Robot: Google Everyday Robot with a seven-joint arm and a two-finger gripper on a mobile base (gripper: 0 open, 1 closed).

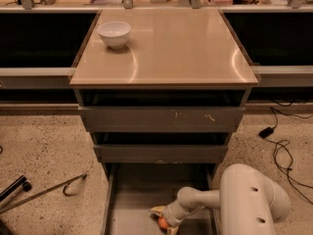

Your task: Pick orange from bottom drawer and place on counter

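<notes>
Lower centre of the frame: your gripper [165,221] sits in the bottom drawer [131,205], opening at the orange [162,223].

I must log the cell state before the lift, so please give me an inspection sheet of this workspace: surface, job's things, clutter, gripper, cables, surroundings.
Surface: counter, glossy tan, carries a white bowl at its back left corner.
Job's things: orange lies in the open bottom drawer, toward its near end; not yet on the counter.
Clutter: thin metal rod with a hook on the floor, left of the cabinet.
Gripper: gripper is down inside the bottom drawer, at the orange.
Cables: black plug block and its cable lie on the floor at right.
Surroundings: dark shelving at both sides; speckled floor.
</notes>
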